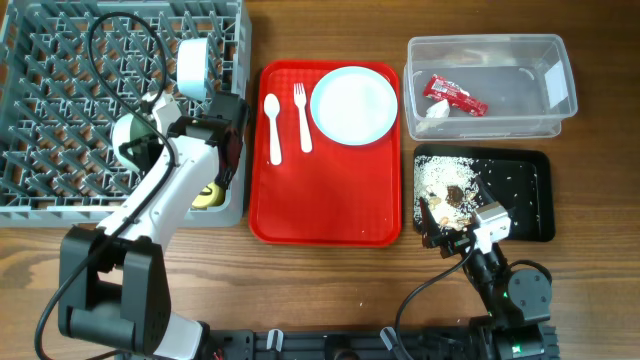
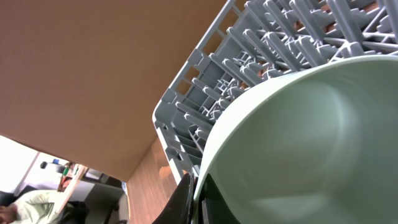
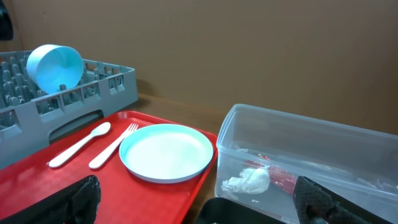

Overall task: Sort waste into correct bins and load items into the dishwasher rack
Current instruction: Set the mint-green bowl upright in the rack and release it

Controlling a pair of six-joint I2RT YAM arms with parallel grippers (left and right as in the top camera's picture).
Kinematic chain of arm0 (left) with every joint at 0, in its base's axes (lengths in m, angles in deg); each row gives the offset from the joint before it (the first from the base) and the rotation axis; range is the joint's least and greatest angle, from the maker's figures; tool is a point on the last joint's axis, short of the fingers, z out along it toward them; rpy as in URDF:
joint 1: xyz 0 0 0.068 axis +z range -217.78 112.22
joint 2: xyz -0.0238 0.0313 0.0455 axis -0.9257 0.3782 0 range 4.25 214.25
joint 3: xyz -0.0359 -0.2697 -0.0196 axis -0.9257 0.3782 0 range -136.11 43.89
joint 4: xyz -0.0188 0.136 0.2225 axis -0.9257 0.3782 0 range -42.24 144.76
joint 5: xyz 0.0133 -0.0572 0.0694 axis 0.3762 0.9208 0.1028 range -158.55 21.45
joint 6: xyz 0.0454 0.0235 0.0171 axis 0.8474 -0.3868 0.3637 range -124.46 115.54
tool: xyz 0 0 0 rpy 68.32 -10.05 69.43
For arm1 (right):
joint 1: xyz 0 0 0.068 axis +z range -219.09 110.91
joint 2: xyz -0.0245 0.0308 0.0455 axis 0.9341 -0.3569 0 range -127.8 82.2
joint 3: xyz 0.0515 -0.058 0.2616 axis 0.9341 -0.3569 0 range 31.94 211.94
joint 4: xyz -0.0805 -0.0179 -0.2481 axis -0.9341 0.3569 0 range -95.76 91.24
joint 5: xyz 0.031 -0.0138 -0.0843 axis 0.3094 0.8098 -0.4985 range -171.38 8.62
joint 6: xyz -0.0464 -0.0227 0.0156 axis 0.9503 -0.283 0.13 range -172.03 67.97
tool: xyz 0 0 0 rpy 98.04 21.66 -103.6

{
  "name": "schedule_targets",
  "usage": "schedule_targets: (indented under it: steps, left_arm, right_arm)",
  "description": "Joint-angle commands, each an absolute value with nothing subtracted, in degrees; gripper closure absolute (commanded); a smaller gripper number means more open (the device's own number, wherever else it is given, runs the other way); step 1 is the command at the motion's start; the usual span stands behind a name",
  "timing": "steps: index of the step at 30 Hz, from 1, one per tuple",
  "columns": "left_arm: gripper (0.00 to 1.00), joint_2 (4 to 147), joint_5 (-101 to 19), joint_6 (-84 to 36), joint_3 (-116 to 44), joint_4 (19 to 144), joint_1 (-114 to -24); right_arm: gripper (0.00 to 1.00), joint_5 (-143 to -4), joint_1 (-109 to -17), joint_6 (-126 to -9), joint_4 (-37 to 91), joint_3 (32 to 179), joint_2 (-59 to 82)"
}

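My left gripper is shut on the rim of a pale green bowl over the grey dishwasher rack. In the left wrist view the bowl fills the lower right of the frame and the fingers pinch its edge. A pale blue bowl stands in the rack. A yellow cup shows under the left arm. The plate, spoon and fork lie on the red tray. My right gripper is open and empty over the black tray's front left corner.
The clear tub holds the red wrapper and white scrap. Rice grains and brown bits lie in the black tray. The right wrist view shows the plate, tub and scrap ahead.
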State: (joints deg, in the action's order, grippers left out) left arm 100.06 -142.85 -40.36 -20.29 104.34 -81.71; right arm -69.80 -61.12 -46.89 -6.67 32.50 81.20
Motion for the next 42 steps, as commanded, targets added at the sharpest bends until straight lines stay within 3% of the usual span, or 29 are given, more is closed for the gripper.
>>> schedule_targets:
  steps: [1, 11, 16, 31, 37, 42]
  left_arm:
    - [0.96, 100.98, -144.73, -40.71, -19.85, 104.31, -81.01]
    - [0.96, 100.98, -149.89, -37.30, -19.85, 100.25, -80.40]
    - [0.96, 100.98, -142.77, -34.90, -19.85, 99.81, -80.51]
    - [0.96, 100.98, -141.56, -34.88, -19.85, 101.60, -82.37]
    - [0.96, 100.95, -151.12, -34.59, -19.85, 100.90, -82.45]
    - [0.96, 100.98, -152.21, -26.59, -19.85, 96.88, -82.76]
  right_arm:
    - [0.00, -68.93, -61.45, -47.70, -6.84, 32.23, 81.92]
    - [0.00, -68.91, -61.45, -47.67, -6.84, 32.23, 81.92]
    - [0.00, -68.93, -61.45, -47.67, -6.84, 32.23, 81.92]
    - [0.00, -68.93, -61.45, -47.67, -6.82, 32.23, 81.92]
    - [0.00, -68.93, -61.45, -47.67, -6.82, 32.23, 81.92]
    - [0.00, -68.93, -61.45, -47.67, -6.82, 32.23, 81.92]
